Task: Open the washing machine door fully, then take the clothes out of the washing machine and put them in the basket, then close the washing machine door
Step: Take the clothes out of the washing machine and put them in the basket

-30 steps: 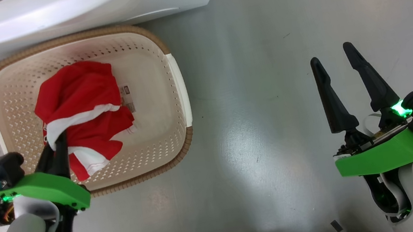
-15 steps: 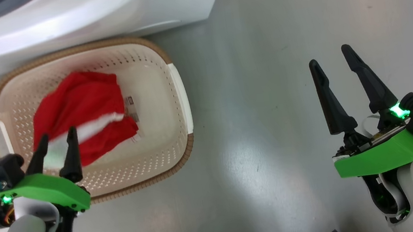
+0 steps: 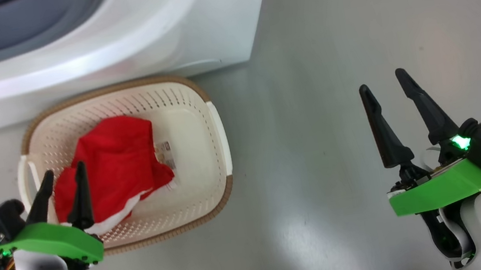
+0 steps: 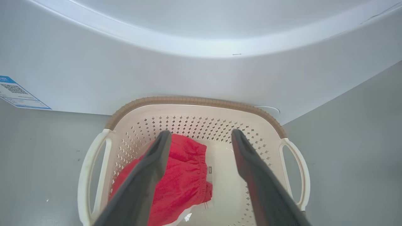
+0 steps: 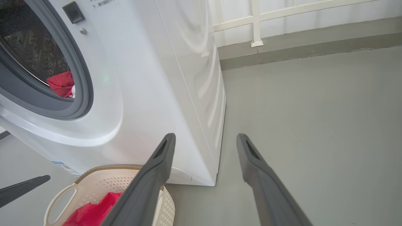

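Note:
The cream basket sits on the floor against the white washing machine. A red garment with white trim, part of the clothes, lies loose inside it. My left gripper hangs open above the basket's near left side, its fingers apart and holding nothing. In the right wrist view, more red fabric lies in the drum behind the grey gasket. Far to the right, over bare floor, my right gripper stands open and empty. The washing machine door is out of view.
Grey floor stretches to the right of the machine and basket. A white railing and a low kerb run along the far wall. A blue label is stuck low on the machine's front.
My left gripper has opened and let go of the red garment, which now lies in the basket. The head camera tilted up, so the whole picture shifted down. The right arm rose a little.

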